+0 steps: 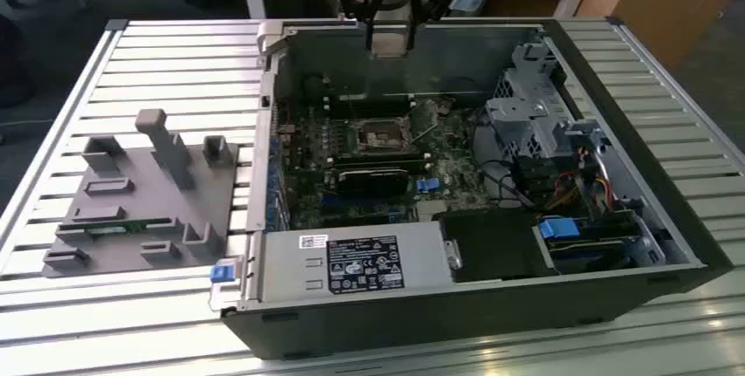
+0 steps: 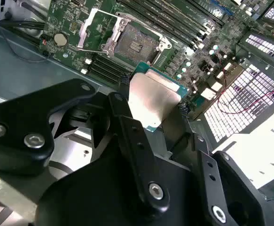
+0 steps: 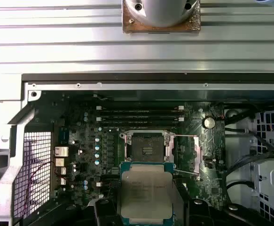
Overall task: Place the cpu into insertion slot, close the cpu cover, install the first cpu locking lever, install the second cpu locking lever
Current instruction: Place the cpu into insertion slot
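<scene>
Black fingers [image 2: 120,110] cover two opposite edges of the cpu [image 2: 153,94], and another of its edges is cut off by the frame in the first wrist view. The gripper [image 1: 390,43] is closed part-way, pinching the chip above the open computer case [image 1: 466,319]. Inside, on the motherboard [image 1: 349,145], the insertion slot [image 3: 147,147] lies bare, with the cpu cover [image 2: 97,28] swung up beside it.

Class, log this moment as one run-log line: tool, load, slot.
tool: shut on cpu | cpu: held clear of slot, not seated | insertion slot: empty, uncovered
</scene>
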`<state>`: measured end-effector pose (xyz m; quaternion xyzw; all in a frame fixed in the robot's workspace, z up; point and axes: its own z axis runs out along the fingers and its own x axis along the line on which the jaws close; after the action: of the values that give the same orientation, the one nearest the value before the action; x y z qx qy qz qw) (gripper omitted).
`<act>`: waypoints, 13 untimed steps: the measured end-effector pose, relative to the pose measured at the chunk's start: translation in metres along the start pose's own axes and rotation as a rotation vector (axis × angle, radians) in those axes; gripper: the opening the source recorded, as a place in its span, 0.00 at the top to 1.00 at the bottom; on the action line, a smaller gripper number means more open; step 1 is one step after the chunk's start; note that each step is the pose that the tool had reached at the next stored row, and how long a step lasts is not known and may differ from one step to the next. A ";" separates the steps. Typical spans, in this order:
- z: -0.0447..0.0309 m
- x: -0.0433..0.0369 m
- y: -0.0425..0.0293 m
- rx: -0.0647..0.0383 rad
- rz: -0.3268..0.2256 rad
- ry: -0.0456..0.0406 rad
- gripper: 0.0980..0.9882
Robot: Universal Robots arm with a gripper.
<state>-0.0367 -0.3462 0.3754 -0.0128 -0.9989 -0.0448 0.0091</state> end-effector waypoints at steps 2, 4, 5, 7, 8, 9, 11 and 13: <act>0.0000 0.0000 0.0000 0.000 0.000 0.0000 0.52; 0.0000 0.0000 0.0000 0.000 0.000 0.0001 0.52; 0.0000 0.0000 0.0000 0.000 0.000 0.0000 0.52; 0.0000 0.0000 0.0000 0.000 0.000 0.0000 0.52; 0.0000 0.0000 0.0000 0.000 0.001 0.0000 0.52; 0.0000 0.0000 0.0000 0.000 0.001 0.0000 0.52; 0.0000 0.0000 0.0000 0.000 0.002 -0.0002 0.52; 0.0000 0.0000 0.0000 0.000 0.005 -0.0004 0.52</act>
<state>-0.0367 -0.3462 0.3754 -0.0151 -0.9988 -0.0448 0.0090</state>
